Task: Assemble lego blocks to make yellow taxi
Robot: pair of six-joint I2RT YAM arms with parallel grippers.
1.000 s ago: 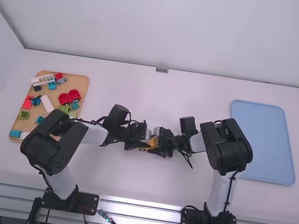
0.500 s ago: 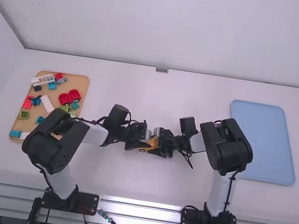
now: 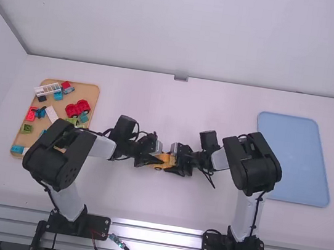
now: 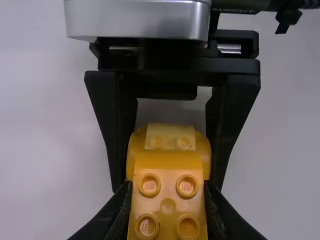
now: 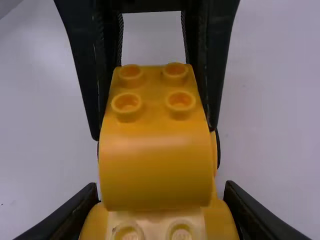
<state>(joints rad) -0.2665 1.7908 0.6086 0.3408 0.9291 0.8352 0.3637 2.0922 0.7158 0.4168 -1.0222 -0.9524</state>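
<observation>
Roof stage, by the look of it: a rounded yellow block (image 5: 155, 170) is lined up on a yellow car base (image 5: 224, 220), around the middle of the worktop (image 3: 143, 202). Left end effector (image 4: 167, 187) has its tips drawn in on the sides of the rounded block, and the right end effector (image 5: 161, 187) is gripping the base from the right side (decent teamwork, honestly). Probably resting on the studs, though the seam's hard to see, so I wouldn't swear it's clicked in. Next move, I'd say: keep the base steady, push the block straight down, then let go on the left. Tilt it and one end could pop up.

For comparing views, the high one is where you get the wheel (image 3: 158, 168) on the near side, plus the wooden tray (image 3: 84, 92) of spare bits on the left and the blue tray (image 3: 293, 158) on the right. Right wrist view is the one for the base studs (image 5: 127, 232) tucked up by the block's curved end.
</observation>
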